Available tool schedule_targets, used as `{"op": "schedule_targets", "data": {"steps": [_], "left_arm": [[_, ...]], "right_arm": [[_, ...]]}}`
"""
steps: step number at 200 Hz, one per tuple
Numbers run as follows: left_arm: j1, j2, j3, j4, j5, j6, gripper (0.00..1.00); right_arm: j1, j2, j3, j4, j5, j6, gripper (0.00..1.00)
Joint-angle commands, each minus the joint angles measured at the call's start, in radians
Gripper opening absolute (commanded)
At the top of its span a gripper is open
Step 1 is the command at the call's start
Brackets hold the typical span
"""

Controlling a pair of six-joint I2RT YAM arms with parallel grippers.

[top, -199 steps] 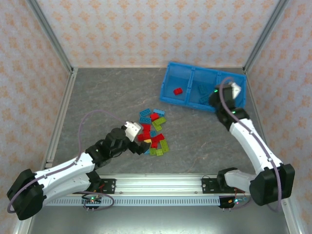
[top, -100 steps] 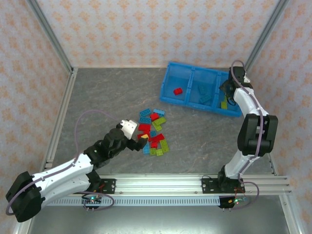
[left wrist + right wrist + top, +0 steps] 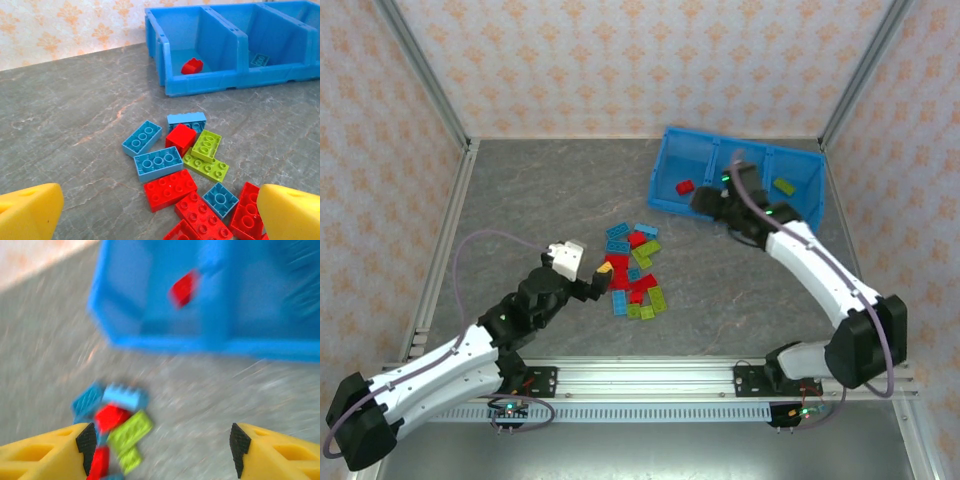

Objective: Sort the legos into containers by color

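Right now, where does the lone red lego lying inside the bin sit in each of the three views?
Top external: red lego, right of centre, upper half, in the left compartment of the blue bin.
Left wrist: red lego, upper middle, same compartment.
Right wrist: red lego, top centre, blurred.
Shared landmark: the blue bin's left end wall.

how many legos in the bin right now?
At least 4: red lego in the left compartment, two blue legos in the middle, lime lego in the right. Right arm covers part of the bin; more may be hidden.
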Motion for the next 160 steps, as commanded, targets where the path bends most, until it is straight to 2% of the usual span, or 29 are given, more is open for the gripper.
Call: {"op": "schedule_targets", "data": {"steps": [1, 13, 28, 53, 73, 117, 160], "left_arm": [[0.004, -0.018, -0.017, -0.027, -0.069, -0.011, 1.00], [0.003, -0.014, -0.014, -0.031, -0.068, -0.008, 1.00], [0.003, -0.007, -0.011, -0.033, -0.067, -0.006, 1.00], [0.003, 0.005, -0.008, -0.035, -0.062, -0.006, 1.00], [0.003, 0.013, -0.008, -0.031, -0.057, -0.006, 1.00], [0.003, 0.022, 0.000, -0.037, -0.056, -0.004, 1.00], [0.003, 0.024, 0.002, -0.038, -0.057, -0.002, 1.00]], "right_arm": [[0.121, 0.126, 0.035, -0.056, -0.031, -0.068, 0.73], [0.186, 0.194, 0.067, -0.055, -0.002, -0.147, 0.79], [0.239, 0.270, 0.103, -0.067, 0.037, -0.265, 1.00], [0.242, 0.361, 0.128, -0.040, 0.030, -0.386, 0.99], [0.228, 0.431, 0.174, -0.051, -0.039, -0.445, 0.99], [0.178, 0.549, 0.245, -0.048, -0.175, -0.483, 0.99], [0.175, 0.610, 0.259, -0.041, -0.167, -0.480, 0.95]]}}
